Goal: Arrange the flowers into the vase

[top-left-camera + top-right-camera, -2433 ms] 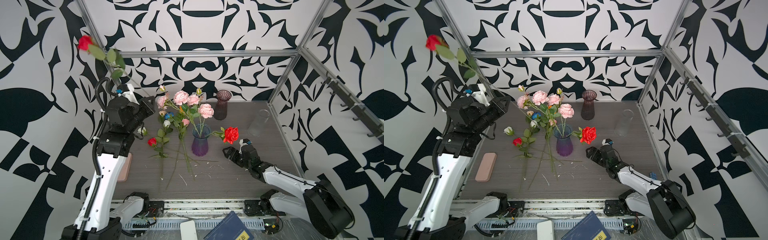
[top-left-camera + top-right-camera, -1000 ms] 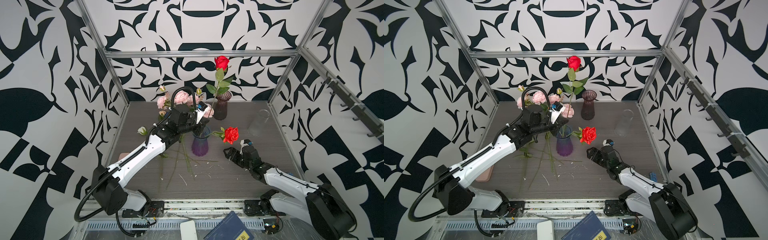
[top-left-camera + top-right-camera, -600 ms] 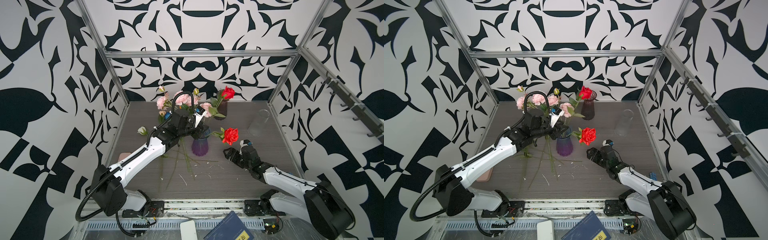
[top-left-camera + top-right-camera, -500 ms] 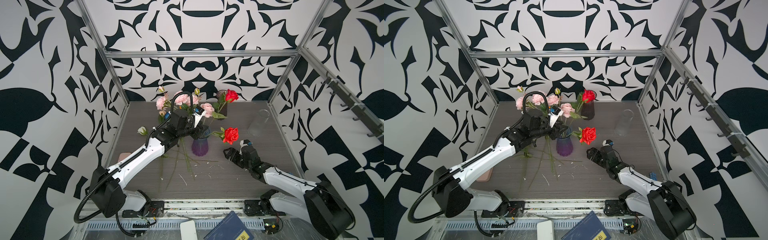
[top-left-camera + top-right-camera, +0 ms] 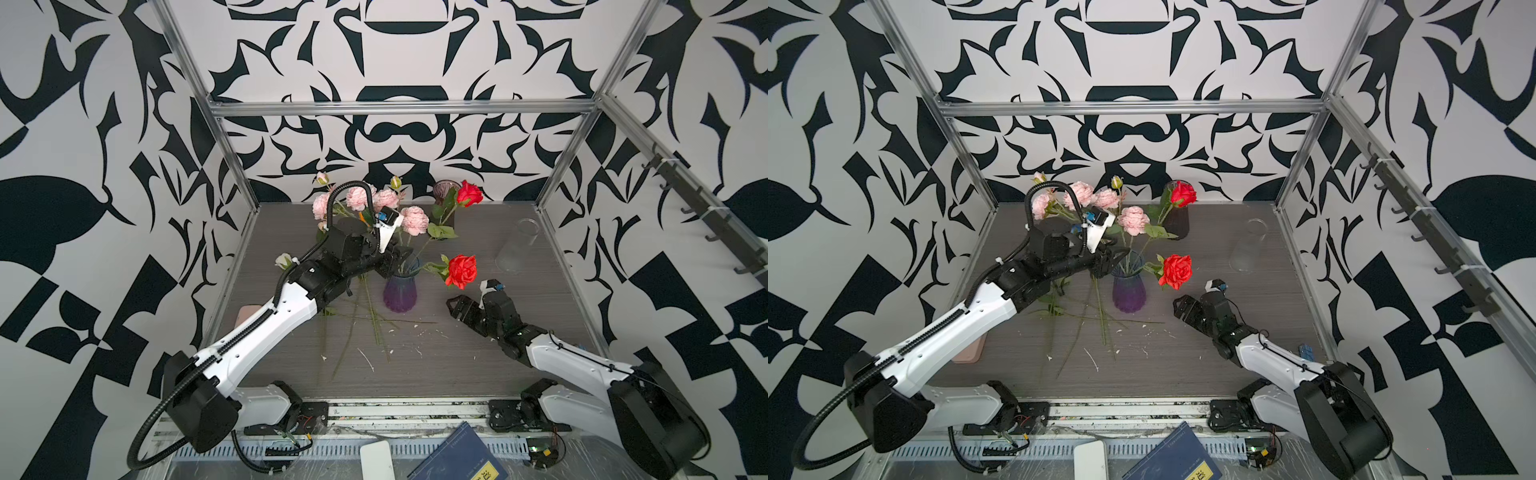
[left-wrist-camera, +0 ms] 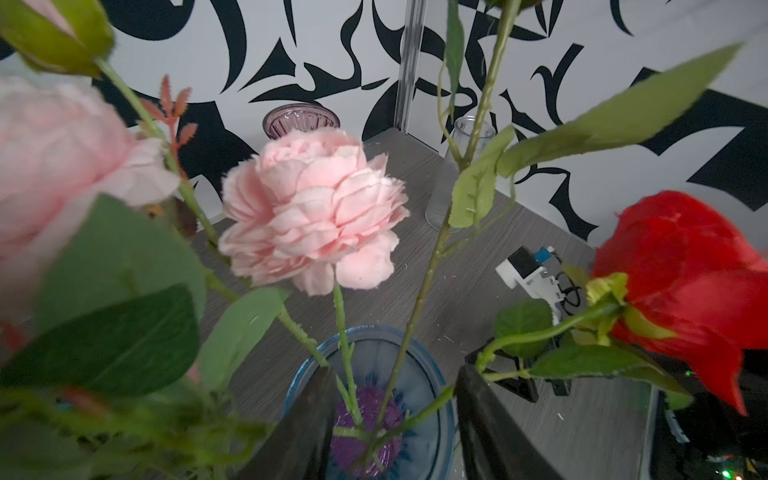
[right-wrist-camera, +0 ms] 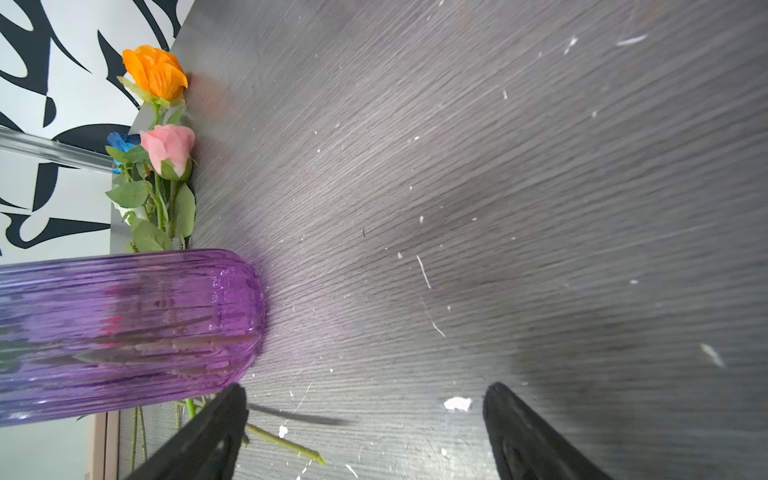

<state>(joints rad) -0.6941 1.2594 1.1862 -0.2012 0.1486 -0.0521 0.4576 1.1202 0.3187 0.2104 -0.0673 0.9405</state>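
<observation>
Around the purple vase (image 5: 400, 291) we see a dark vase (image 5: 445, 189) far back, a clear vase (image 5: 515, 245) far right, loose stems (image 5: 374, 322) lying left. The pink spray (image 5: 413, 220) and two red roses (image 5: 461, 270) stand in it. The left arm (image 5: 291, 303) stretches low, left fingers (image 5: 397, 259) parted around stems at its rim, pinching none. The right fingers (image 5: 457, 309) rest spread, empty, to its right. Only the right wrist view plainly shows an orange rose (image 7: 156, 72), pink rose (image 7: 168, 149), blue rose (image 7: 120, 141).

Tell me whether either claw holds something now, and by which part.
Nothing is held. The left claw stands open over the purple glass vase, flower stems loose between its fingers; the right claw is open and empty.
</observation>
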